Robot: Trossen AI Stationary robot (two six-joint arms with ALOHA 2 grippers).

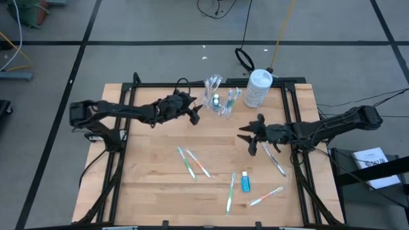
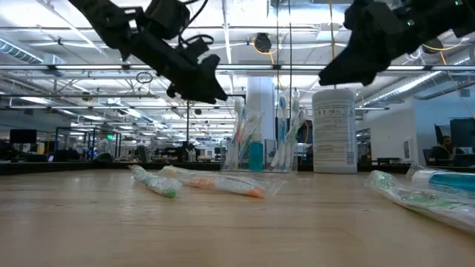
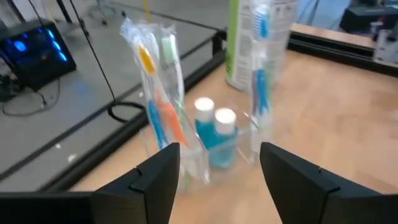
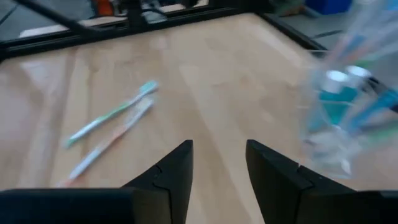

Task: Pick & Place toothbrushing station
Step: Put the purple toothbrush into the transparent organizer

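Observation:
The clear plastic holder (image 1: 220,101) stands upright on its base at the table's far middle, with wrapped toothbrushes and two blue tubes (image 3: 214,127) upright in it. It also shows in the low view (image 2: 263,144). My left gripper (image 1: 195,114) is open and empty, just left of the holder, above the table. My right gripper (image 1: 248,134) is open and empty, in the air right of and nearer than the holder. Loose wrapped toothbrushes (image 1: 192,163) and a blue tube (image 1: 245,183) lie flat on the table.
A white round bottle (image 1: 258,88) stands right of the holder at the far edge. More toothbrushes (image 1: 275,160) lie at the near right (image 1: 265,198) and under my right arm. Black rails (image 1: 121,153) run along the table's sides.

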